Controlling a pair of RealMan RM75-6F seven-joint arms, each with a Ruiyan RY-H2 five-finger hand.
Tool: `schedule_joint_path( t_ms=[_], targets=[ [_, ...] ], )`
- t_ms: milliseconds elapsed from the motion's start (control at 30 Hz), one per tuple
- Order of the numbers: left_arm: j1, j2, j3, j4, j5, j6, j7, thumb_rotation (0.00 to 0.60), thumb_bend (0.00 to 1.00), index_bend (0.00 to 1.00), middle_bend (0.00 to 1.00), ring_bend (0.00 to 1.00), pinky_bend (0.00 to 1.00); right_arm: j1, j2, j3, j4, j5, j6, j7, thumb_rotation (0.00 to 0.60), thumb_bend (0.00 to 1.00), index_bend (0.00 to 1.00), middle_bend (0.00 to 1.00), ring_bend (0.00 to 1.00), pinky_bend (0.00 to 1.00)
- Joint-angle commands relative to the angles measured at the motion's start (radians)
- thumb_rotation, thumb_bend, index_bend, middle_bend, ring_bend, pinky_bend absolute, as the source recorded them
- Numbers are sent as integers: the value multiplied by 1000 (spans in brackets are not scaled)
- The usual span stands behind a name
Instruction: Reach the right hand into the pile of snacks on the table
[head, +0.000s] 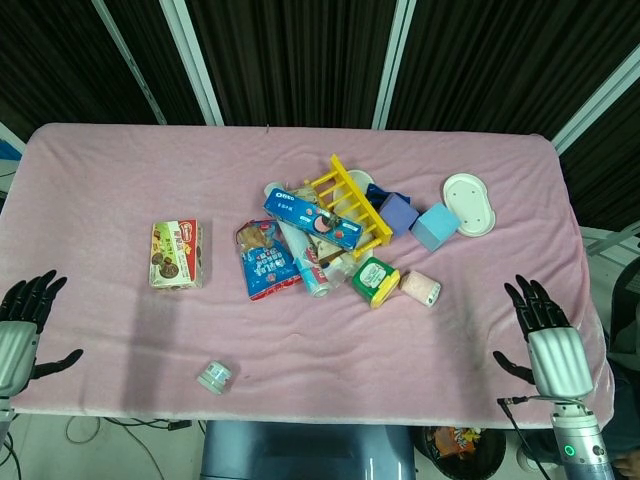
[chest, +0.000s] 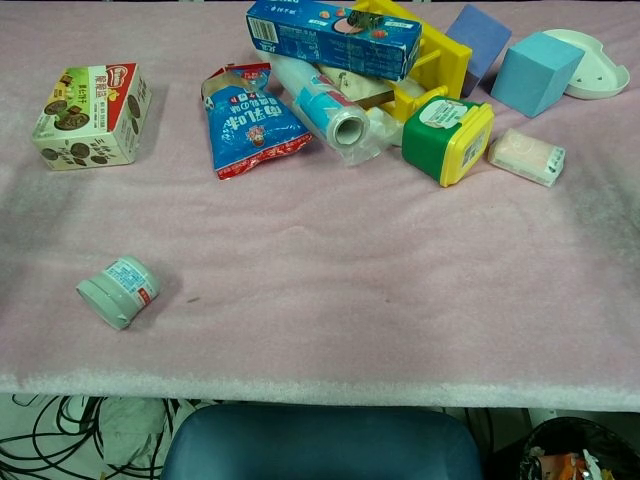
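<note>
The snack pile lies mid-table: a blue biscuit box (head: 311, 220) (chest: 330, 36), a blue snack bag (head: 267, 264) (chest: 249, 123), a plastic-wrapped roll (head: 306, 260) (chest: 325, 110), a green and yellow tub (head: 374, 281) (chest: 447, 137) and a pink packet (head: 420, 288) (chest: 527, 156). My right hand (head: 547, 336) hovers at the table's front right corner, fingers spread, holding nothing, well right of the pile. My left hand (head: 20, 330) is at the front left edge, also spread and empty. Neither hand shows in the chest view.
A yellow rack (head: 348, 204), purple block (head: 399, 214), blue block (head: 434, 227) and white dish (head: 469, 204) sit behind and right of the pile. A cookie box (head: 177, 254) lies to the left. A small pale jar (head: 214, 376) rests near the front edge.
</note>
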Motion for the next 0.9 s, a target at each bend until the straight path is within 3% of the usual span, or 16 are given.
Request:
schedule_joint_path(
  t_ms=[33,267,400,567,900],
  targets=[
    [-2,-2,-1,2,-1,-3,2,600,0,0,0,0,0,36,8,26,-96,32,-60,-27,600,110,0,0,0,236],
    [-11,-4,-7,3,-22,-26,2,600,0,0,0,0,0,179,-36,149,-253,199,-252,-148,600,91,0,0,0,236],
    [-12,1,-9,-1,-28,-28,-7,600,0,0,0,0,0,301,-107,243,-259,318,-358,-265,600,90,0,0,0,236],
    [-15,8,-10,-5,-43,-45,-16,600,0,0,0,0,0,458,-229,344,-175,486,-448,-402,600,90,0,0,0,236],
    [-28,17,-17,-15,-79,-83,-20,600,0,0,0,0,0,727,-429,450,125,740,-586,-546,600,66,0,0,0,226]
  ],
)
